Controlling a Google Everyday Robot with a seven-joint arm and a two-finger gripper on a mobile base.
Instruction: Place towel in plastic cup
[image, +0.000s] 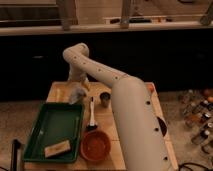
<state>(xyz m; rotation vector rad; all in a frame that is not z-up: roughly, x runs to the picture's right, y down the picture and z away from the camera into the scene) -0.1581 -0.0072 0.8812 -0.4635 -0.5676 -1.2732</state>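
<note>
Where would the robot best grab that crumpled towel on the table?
Probably the bunched top of the towel, from straight above: it lies in a soft raised heap, with the green tray close beside. The gripper hangs right over it.

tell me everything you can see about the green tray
The green tray is a shallow rectangular one, plastic by its look, with a raised rim. It lies flat on the wooden table's front left part, one long side beside the brush. A small tan block lies inside near its front. The crumpled towel sits at its far right corner, under the gripper.
</note>
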